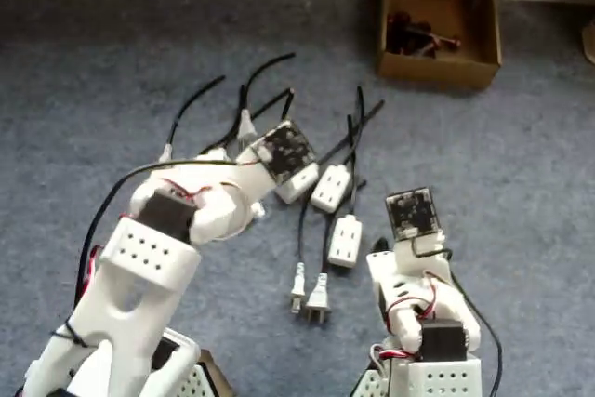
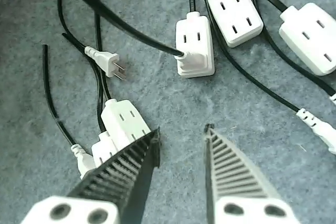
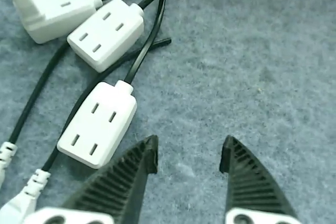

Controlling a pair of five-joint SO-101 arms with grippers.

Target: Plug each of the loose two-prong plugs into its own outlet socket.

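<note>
High view down over carpet (image 1: 521, 183), wrist views close above shared sockets (image 2: 233, 11)

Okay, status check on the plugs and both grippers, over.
Left gripper open, empty, over carpet. Right gripper open, empty, beside an outlet socket. Loose plug lying unplugged. Black cords crossing nearby.

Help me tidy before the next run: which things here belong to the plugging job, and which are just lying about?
Job: loose plug; second loose plug; another loose plug; empty socket; second empty socket.
Lying about: cardboard box; dark bits inside it.
</note>
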